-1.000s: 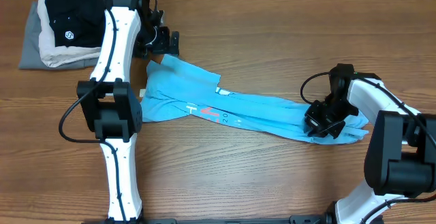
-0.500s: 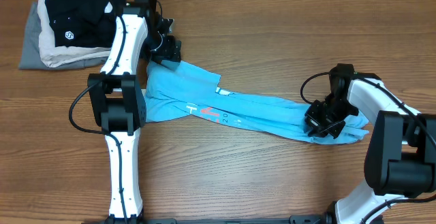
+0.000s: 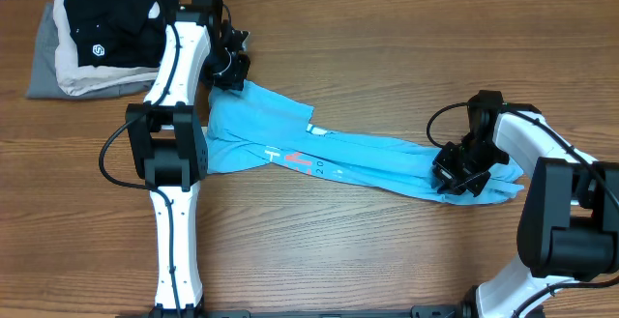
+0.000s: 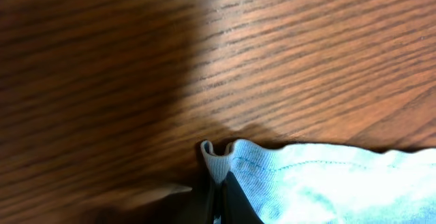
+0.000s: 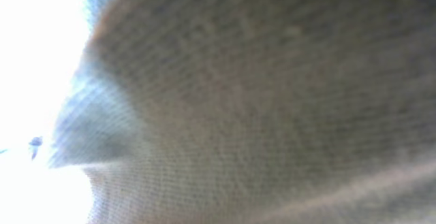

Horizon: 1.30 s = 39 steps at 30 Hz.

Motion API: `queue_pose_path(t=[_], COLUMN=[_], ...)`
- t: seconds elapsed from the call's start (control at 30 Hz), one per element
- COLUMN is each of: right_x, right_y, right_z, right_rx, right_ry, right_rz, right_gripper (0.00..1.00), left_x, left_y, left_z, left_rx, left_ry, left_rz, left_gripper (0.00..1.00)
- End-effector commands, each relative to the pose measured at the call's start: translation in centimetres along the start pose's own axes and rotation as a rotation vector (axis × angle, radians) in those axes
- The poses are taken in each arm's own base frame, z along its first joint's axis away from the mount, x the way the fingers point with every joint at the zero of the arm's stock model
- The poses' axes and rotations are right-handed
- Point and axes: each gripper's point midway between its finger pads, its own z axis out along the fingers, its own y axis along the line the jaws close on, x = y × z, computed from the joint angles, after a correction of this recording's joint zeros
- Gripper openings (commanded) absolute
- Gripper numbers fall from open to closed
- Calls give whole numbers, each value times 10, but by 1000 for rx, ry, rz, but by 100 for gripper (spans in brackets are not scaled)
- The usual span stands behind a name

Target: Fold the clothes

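Blue T-shirt (image 4: pixel 320 183) edge inside tight left pincer (image 4: pixel 216 200)

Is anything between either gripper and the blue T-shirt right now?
Nothing visible. The left gripper is shut on a hem corner of the T-shirt. The right gripper sits on the opposite end, with fabric filling its wrist camera.

Thin, matt knit T-shirt (image 3: pixel 368 163) with stitched hem; grained wooden table (image 3: pixel 387 47), faint sheen; arm (image 3: pixel 179 57) smooth white plastic
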Motion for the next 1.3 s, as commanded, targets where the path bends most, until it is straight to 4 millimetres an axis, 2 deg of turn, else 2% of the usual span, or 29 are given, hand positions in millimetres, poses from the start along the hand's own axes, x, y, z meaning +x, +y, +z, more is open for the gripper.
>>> queue_pose_path(t=[0.0, 0.1, 0.27, 0.37, 0.43, 0.6, 0.77, 0.97, 1.1, 1.2, 1.27], right_x=[-9, -9, -11, -11, -12, -12, -13, -11, -11, -11, -11], right_y=[-16, -16, -15, -15, -15, -15, -17, -18, -18, -18, -18], right_z=[4, 4, 4, 4, 4, 4, 4, 4, 4, 4, 4], right_rx=[69, 69, 65, 64, 64, 68, 77, 82, 82, 80, 80], right_ry=[-48, -48, -55, -57, -58, -60, -65, -56, -57, -60, -60], right_rz=[12, 10, 8, 7, 7, 7, 7, 9, 9, 9, 9], right_gripper=[15, 15, 15, 15, 15, 15, 15, 15, 15, 15, 15], left_x=[6, -2, -15, -15, -10, 20, 20, 21, 30, 44, 56], left_y=[-4, -8, -20, -33, -37, -45, -50, -56, -56, -50, -50], left_z=[10, -12, -69, -100, -112, -123, -132, -167, -185, -180, -169], left_rx=[14, 7, 1, 27, 32, 48, 64, 47, 11, -23, -16], left_ry=[36, 1, -80, -114, -108, -7, -23, -93, -106, -56, 3], left_rz=[14, 22, 13, 15, -4, -84, -96, -113, -118, -132, -145], left_gripper=[4, 4, 4, 4, 4, 4, 4, 4, 4, 4, 4])
